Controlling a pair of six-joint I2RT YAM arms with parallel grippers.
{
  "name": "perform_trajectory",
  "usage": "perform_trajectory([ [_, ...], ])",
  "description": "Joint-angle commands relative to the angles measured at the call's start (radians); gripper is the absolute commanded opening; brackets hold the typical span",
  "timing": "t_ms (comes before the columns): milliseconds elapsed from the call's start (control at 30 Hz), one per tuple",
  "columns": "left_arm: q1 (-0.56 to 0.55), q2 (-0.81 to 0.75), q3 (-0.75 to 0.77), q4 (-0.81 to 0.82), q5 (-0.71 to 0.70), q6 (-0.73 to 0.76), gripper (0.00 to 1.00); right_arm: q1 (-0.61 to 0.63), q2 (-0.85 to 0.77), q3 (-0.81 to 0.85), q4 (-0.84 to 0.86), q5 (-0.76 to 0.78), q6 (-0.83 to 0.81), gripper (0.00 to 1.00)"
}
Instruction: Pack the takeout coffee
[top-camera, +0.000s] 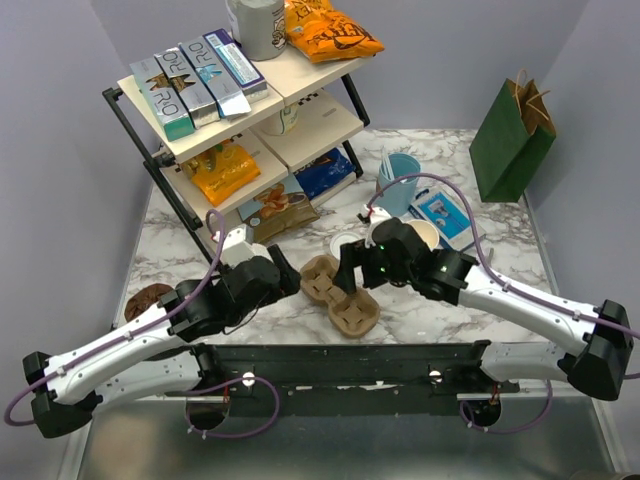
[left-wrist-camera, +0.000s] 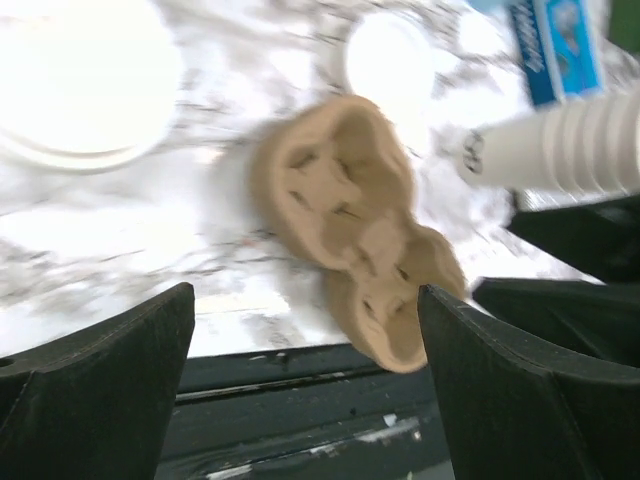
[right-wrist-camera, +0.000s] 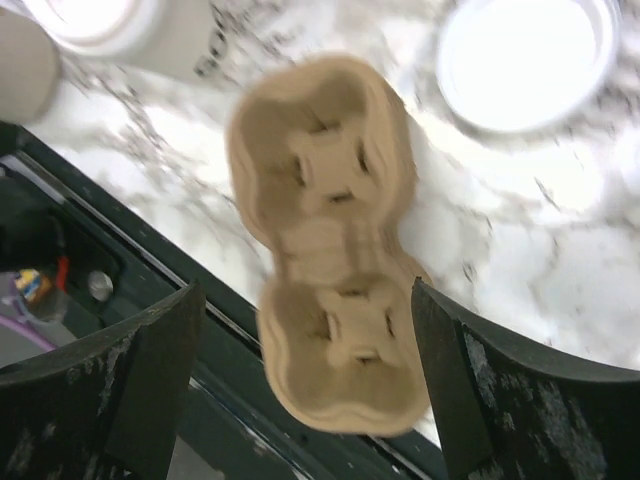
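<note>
The left gripper (left-wrist-camera: 305, 300) hangs with its jaws spread wide and nothing between them, and the right gripper (right-wrist-camera: 308, 290) is likewise parted and empty. Both point down at the brown cup carrier (right-wrist-camera: 325, 240), which lies flat on the marble table (top-camera: 500, 210) with its near well stopping a little short of the dark rail at the table's 6 o'clock edge. In the top view the left gripper sits at about 9 o'clock of the carrier and the right gripper at about 1 o'clock, the two close to each other but apart. The takeout coffee (right-wrist-camera: 525, 60) stands upright on the table at roughly 10 o'clock of the carrier and beneath the left gripper, with its white lid on; neither gripper touches it. A stack of cups (left-wrist-camera: 560, 150) lies at about 3 o'clock of the coffee, and a green paper bag (top-camera: 512, 135) stands well apart toward 2 o'clock. The step in hand looks like the approach, with packing not yet begun. The next move probably calls for the left gripper to close round the cup's wall below the lid and seat it upright in a well, while the right steadies the light carrier. The left arm (top-camera: 130, 350) reaches in low from 7 o'clock and the right arm (top-camera: 530, 300) from 4 o'clock, both stretched forward with their wrists pitched down.
</note>
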Motion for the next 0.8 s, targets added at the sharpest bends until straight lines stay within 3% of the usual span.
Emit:
perform_trajectory([
  [0,0.079,0.029,0.057,-0.347,-0.193,-0.151,0.99,-0.002,0.106,0.108,0.131,-0.046,-0.044,0.91],
  [167,0.339,-0.021,0.038,-0.291,-0.124,0.023,0.99,0.01,0.322,0.282,0.194,-0.131,-0.019,0.91],
  [233,0.428,-0.055,0.008,-0.193,-0.068,0.079,0.99,0.011,0.374,0.331,0.2,-0.143,0.001,0.9],
  [467,0.574,-0.049,-0.11,0.033,0.095,0.195,0.99,0.014,0.572,0.492,0.2,-0.22,0.042,0.84],
  [767,0.708,-0.075,-0.21,0.196,0.186,0.211,0.99,0.021,0.752,0.627,0.18,-0.273,0.067,0.79],
])
